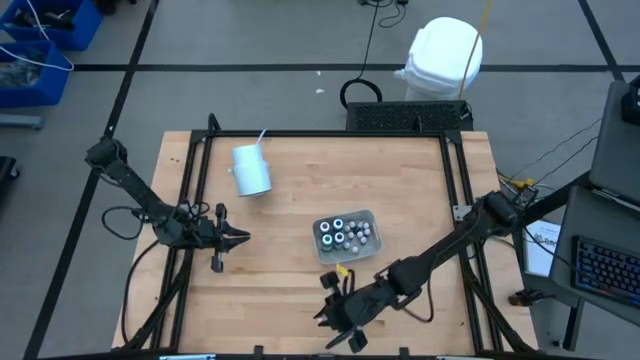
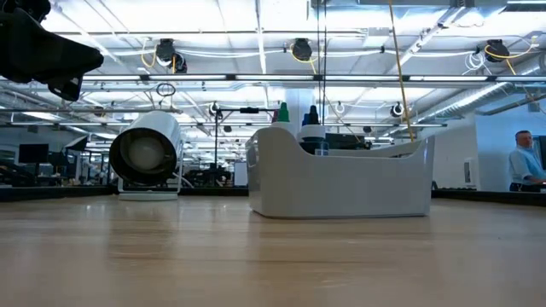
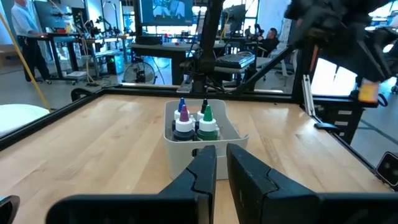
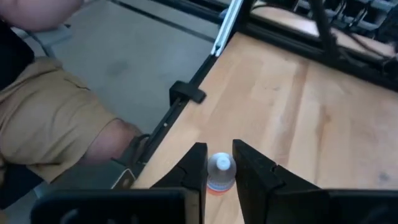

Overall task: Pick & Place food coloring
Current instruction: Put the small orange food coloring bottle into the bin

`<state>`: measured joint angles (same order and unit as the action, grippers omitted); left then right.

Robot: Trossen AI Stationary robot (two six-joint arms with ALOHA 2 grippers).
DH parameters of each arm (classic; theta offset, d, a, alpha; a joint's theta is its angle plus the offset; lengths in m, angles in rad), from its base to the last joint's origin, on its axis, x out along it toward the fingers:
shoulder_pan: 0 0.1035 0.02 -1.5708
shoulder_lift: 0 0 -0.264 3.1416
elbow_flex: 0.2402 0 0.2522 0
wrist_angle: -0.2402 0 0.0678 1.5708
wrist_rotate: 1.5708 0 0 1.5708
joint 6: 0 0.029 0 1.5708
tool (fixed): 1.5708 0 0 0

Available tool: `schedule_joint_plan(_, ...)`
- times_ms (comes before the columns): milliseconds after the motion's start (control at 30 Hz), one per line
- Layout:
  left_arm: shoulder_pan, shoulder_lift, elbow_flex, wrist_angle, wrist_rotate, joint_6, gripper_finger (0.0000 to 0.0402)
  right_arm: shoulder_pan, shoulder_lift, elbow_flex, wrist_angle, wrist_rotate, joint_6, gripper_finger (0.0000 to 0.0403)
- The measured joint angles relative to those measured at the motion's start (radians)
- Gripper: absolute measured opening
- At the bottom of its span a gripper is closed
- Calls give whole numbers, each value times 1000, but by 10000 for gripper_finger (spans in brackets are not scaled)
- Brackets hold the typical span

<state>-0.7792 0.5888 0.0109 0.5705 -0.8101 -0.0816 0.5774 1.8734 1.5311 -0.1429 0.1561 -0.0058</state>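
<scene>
High view: the tray [image 1: 346,233] sits near the middle of the table [image 1: 300,280], packed with bottles [image 1: 340,236] seen only as white and dark ringed tops, too small to count surely. The cup [image 1: 251,170] lies on its side up and left of the tray, its straw pointing away from it. The left gripper [image 1: 236,237] hangs left of the tray, well apart, aimed at it. The right gripper [image 1: 338,322] is below the tray near the table's front edge; its fingers blur into the arm here, and whatever it carries is hidden.

Low view: the tray's white wall hides most of its load; only a green tip, a dark tip and one dark cap rise over the rim. The cup lies left of the tray, its open mouth facing the camera. A dark arm part is cut off in the upper left corner. A person stands far right, beyond the table.

Left wrist view: the tray stands just past the left fingers [image 3: 202,168], which are slightly apart and grip nothing. Four bottles show: blue, purple, dark and green tips.

Right wrist view: the right fingers [image 4: 196,168] are clamped on a small bottle [image 4: 220,172] with a white cap and an orange base, at the table's edge away from the tray. A person's leg shows beyond that edge.
</scene>
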Motion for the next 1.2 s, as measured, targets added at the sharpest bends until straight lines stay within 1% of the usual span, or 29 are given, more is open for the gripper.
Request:
schedule_joint_plan(100, 0, 0, 0, -1, 0, -2, 47, -9, -63, -67, 39, 0, -15, 47)
schedule_joint_plan(167, 0, 0, 0, -6, 0, -3, 47, -19, -120, -143, 92, 0, -13, 47)
schedule_joint_plan(333, 0, 0, 0, -18, 0, -8, 47, -51, -291, -410, 291, 10, 34, 47)
schedule_joint_plan(500, 0, 0, 0, -21, 0, -9, 47, -65, -444, -602, 302, 135, 83, 47)
schedule_joint_plan(567, 0, 0, 0, -21, 0, -9, 47, -72, -486, -652, 298, 158, 91, 47)
schedule_joint_plan(767, 0, 0, 0, -22, 0, -5, 47, -94, -600, -736, 288, 180, 81, 47)
schedule_joint_plan(967, 0, 0, 0, -24, -3, 16, 47, -94, -675, -769, 276, 182, -10, 47)
schedule_joint_plan(1200, 0, 0, 0, -20, -3, 51, 47, -94, -797, -778, 241, 180, 1, 47)
